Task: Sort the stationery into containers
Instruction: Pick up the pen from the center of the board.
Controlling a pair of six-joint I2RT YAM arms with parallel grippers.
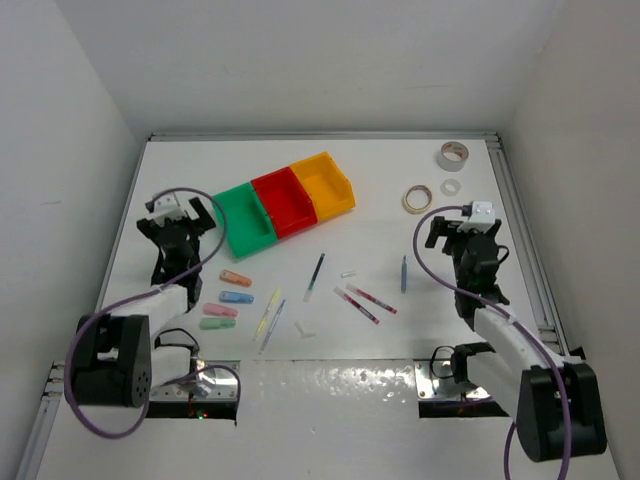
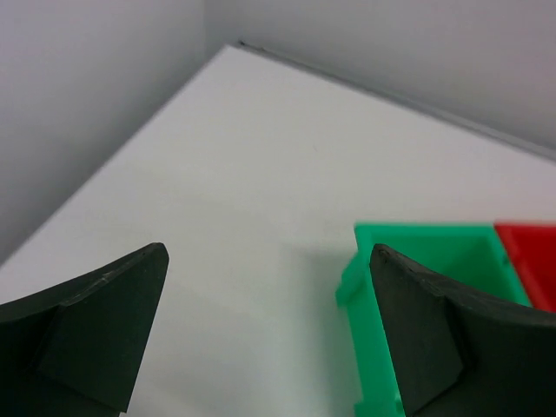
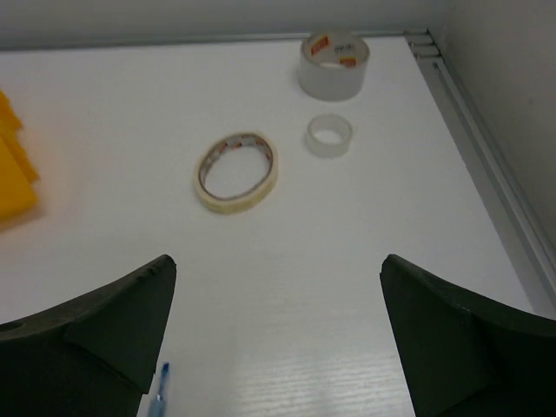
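1. Top external view: nothing is sorted yet. The joined plastic bins, green bin, red bin and yellow-orange bin, look empty. The thin pens and chunky pastel pieces lie scattered in front of them.
2. The left gripper and right gripper hover with fingers spread wide, holding nothing.
3. The step in hand looks like a first pick. The right arm is nearest the flat tan tape roll. Descend straight, with one finger inside the ring and one outside, then close gently.
4. The right wrist view adds detail that the overhead view blurs. The tan roll's centre is hollow, the tall grey tape roll stands upright, and the small white tape roll lies between them.
5. The left wrist view shows only the green bin's corner and part of the red bin beside one finger. The pastel pieces are out of its sight, so use the overhead view to reach them.
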